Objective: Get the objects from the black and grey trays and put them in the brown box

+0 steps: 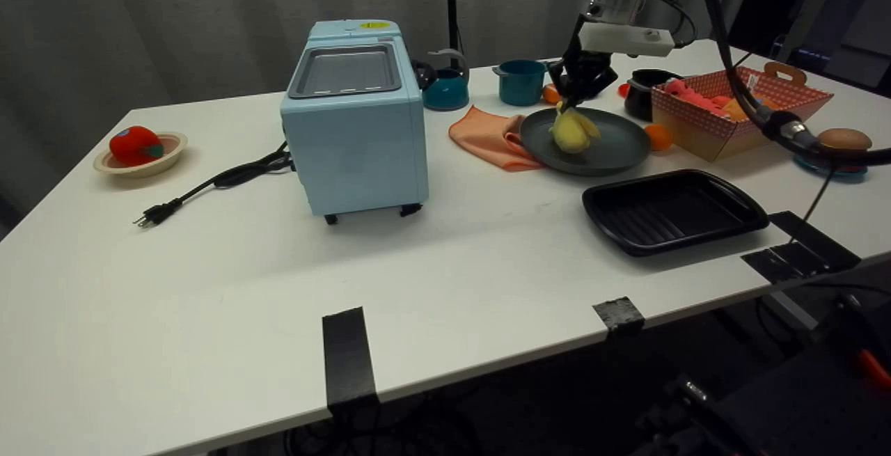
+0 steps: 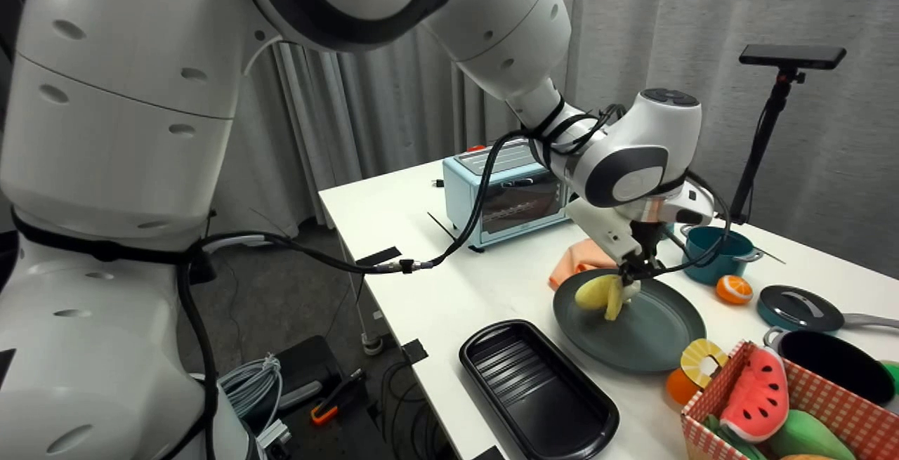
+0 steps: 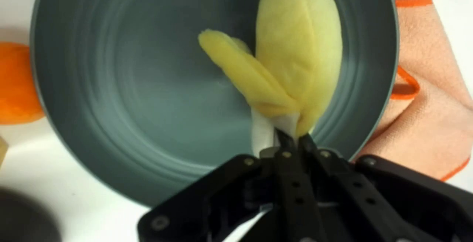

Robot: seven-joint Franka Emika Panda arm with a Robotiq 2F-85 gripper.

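Noted the plush banana (image 3: pixel 300 50) within the rim of the round grey tray (image 3: pixel 166 87); I could not tell whether it touched the bottom. The end effector (image 3: pixel 294 138) had its fingers (image 3: pixel 287 164) drawn together, pinching the banana by its peel near the pale end. It pointed down, wrist (image 2: pixel 671 126) above the tray. In an exterior view the arm (image 2: pixel 126 95) rose steeply, folded over high up, and its forearm (image 2: pixel 502 31) sloped down to the wrist. Orange cloth (image 3: pixel 425 131) lay beside the grey tray. The black tray (image 1: pixel 679 209) lay near both on the white tabletop (image 1: pixel 209 303). The brown box (image 1: pixel 686 132) stood nearby, a plush watermelon slice (image 2: pixel 757 397) among its contents.
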